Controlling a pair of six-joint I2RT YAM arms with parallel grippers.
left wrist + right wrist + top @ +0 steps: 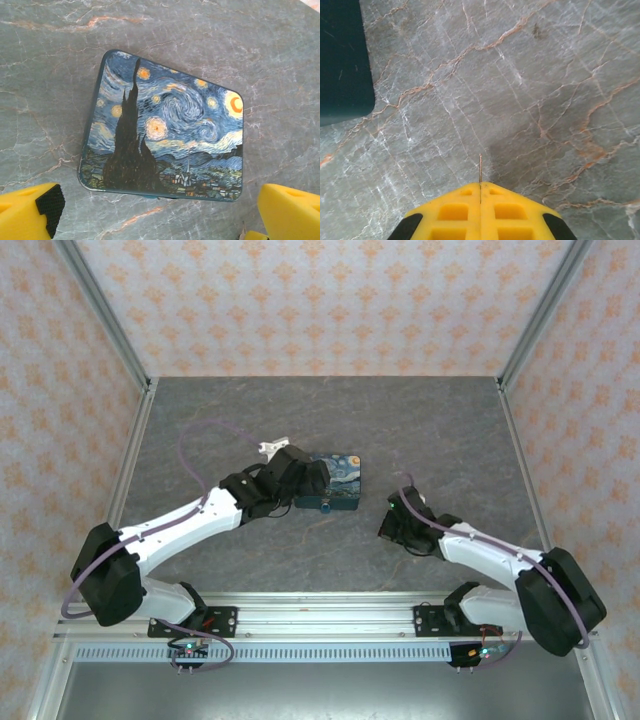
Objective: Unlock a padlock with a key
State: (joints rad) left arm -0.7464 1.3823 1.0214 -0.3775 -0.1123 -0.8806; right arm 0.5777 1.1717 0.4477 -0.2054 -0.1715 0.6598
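Jaws on the left pincer are spread fully, nothing in them. It hangs over the lower edge of the painted tin, one finger at each bottom corner of the wrist frame. We read that as lined up to straddle and steady the tin. Tin lies flat, lid up and on, on the counter, centre of the top frame. Padlock: it hangs from the clasp on the front edge of the tin. Right of centre, the right pincer is clamped fully shut, low over bare counter, apart from the tin. A thin metal sliver pokes from the seam between its fingers. We take it for the key edge-on, pinched so the blade points forward for insertion.
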